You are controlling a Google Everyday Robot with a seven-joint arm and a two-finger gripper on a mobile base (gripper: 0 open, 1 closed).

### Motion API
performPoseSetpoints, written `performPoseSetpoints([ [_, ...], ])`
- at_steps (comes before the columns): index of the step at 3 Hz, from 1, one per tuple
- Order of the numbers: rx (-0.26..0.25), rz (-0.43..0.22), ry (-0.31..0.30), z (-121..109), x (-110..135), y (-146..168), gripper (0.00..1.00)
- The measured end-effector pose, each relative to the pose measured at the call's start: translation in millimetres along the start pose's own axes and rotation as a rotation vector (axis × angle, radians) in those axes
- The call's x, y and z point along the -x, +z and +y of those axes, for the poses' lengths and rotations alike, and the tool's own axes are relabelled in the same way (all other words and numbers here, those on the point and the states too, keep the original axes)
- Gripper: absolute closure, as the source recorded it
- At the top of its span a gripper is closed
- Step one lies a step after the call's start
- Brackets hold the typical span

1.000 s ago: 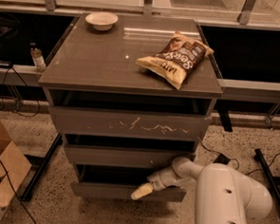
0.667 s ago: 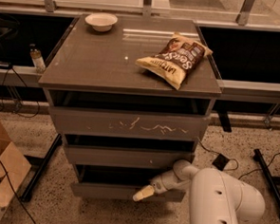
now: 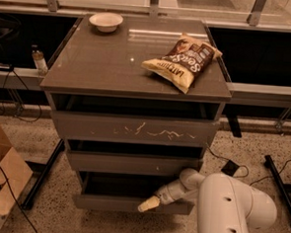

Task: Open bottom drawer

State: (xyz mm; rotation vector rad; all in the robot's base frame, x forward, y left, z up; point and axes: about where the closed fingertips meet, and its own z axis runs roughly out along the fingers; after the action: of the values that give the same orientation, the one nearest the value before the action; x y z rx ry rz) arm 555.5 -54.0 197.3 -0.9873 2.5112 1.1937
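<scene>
The bottom drawer (image 3: 110, 203) is the slimmest of three grey-brown fronts and is plain. It stands pulled out a little from the cabinet, with its dark interior (image 3: 121, 185) showing above the front. My gripper (image 3: 149, 204) reaches in from the right on a white arm (image 3: 229, 207). Its pale tip rests at the top edge of the drawer front, right of the middle.
The cabinet top (image 3: 104, 61) carries a chip bag (image 3: 182, 61) and a white bowl (image 3: 106, 21). A tall scratched drawer front (image 3: 135, 130) and a middle front (image 3: 132, 163) sit above. A cardboard box (image 3: 1, 179) stands on the floor at the left. Cables and a black frame leg (image 3: 43, 176) lie beside the cabinet.
The arm's white body has shifted a little to the left and closer to the cabinet. The gripper tip has stayed at the bottom drawer's top edge, and the drawer has come out a little further.
</scene>
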Motion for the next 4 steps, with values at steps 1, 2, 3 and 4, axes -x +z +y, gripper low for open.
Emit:
performPoseSetpoints([
  [1, 0.000, 0.000, 0.000, 2.0, 1.8, -2.4, 0.22],
  [2, 0.039, 0.045, 0.067, 24.6, -40.0, 18.3, 0.01],
  [3, 0.041, 0.047, 0.071, 27.8, -38.1, 16.7, 0.00],
  [4, 0.078, 0.080, 0.158, 49.6, -81.1, 35.5, 0.00],
])
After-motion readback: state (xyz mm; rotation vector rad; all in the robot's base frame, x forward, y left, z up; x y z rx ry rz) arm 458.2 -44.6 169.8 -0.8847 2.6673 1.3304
